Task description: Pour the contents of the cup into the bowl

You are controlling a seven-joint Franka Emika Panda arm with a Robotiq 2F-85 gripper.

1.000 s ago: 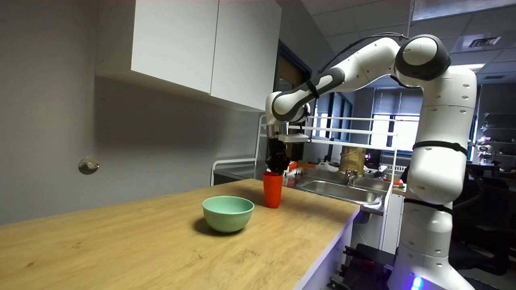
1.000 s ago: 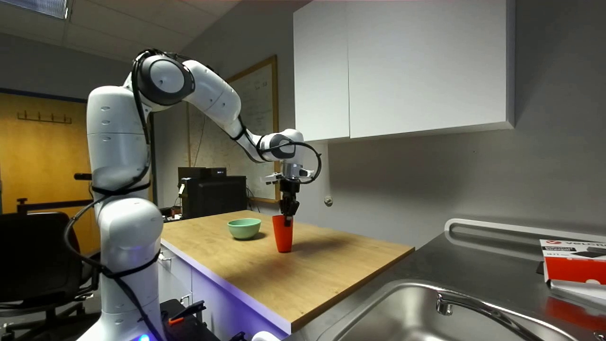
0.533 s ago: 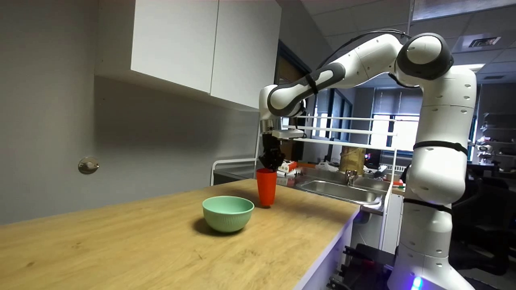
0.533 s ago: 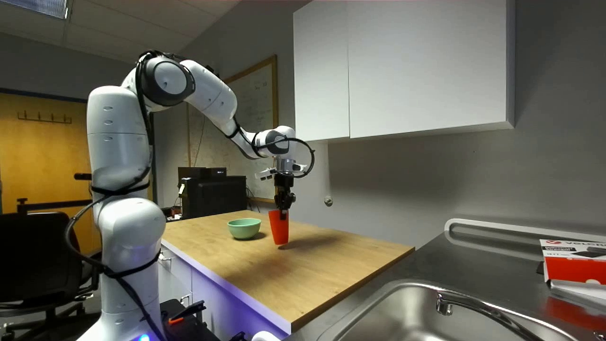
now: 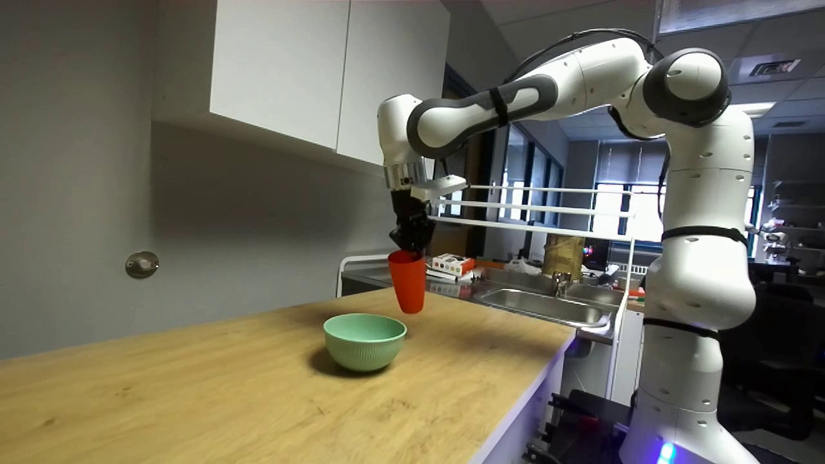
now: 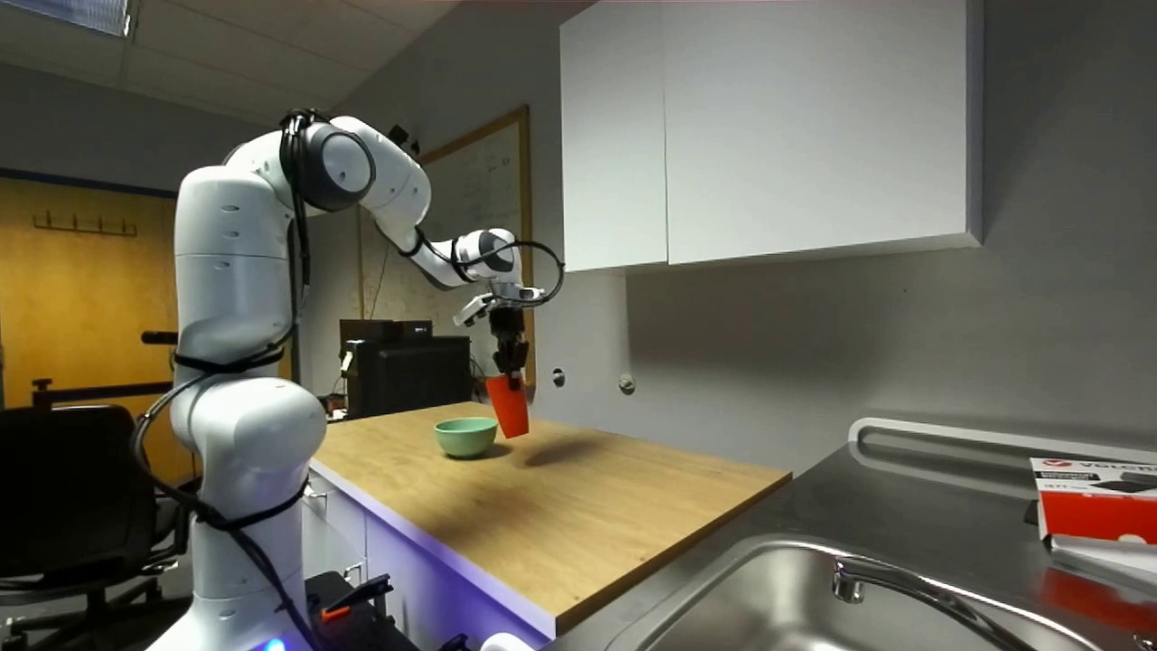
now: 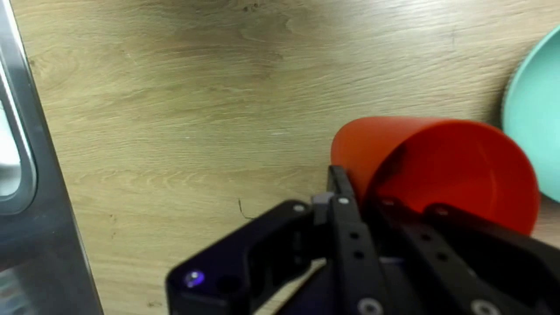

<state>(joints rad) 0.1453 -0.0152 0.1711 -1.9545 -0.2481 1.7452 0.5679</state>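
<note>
One tapered red-orange cup [image 5: 408, 281], pinched near its rim by the hand [image 7: 358, 192], aloft over bench [image 5: 193, 399] beside light-green bowl [image 5: 364, 356], tilted bowlward. Advised: centre lip above bowl before tipping further.

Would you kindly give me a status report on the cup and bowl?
Hand clamped on red cup. Cup aloft, mouth leaning toward green bowl. No obstacle seen between them.

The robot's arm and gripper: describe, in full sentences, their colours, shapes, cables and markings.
The arm has white, rounded segments, dark grey joint trim, black straps and a blue light near its base. Black cables run along it in both exterior views. A silvery collar meets the black gripper, whose fingers show round holes and shiny screw heads. No lettering is legible on the arm or gripper.
</note>
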